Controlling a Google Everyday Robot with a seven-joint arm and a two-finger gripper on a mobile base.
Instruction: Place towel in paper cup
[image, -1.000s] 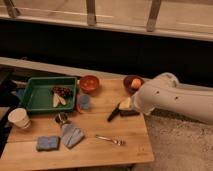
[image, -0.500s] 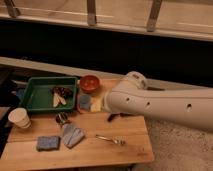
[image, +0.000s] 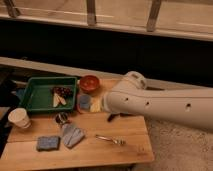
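My gripper is out of sight, hidden behind the front end of my white arm (image: 150, 102), probably above the back middle of the wooden table (image: 100, 152); I cannot tell its state. Nothing visibly held.

Towel (image: 72, 135): pale grey-blue, crumpled, flat on the table, left of and nearer the front edge than that hidden gripper.

Paper cup (image: 19, 118): upright, far left edge, well apart from the towel.

Metal cup (image: 62, 119): just behind the towel.

Blue pad (image: 48, 143): just left of the towel.

Green tray (image: 47, 79): back left, holds dark and pale bits.

Orange bowl (image: 89, 82) and small blue cup (image: 84, 101): just left of the arm's end.

Dark utensil (image: 117, 117): under the arm.

Fork (image: 110, 140): right of the towel.
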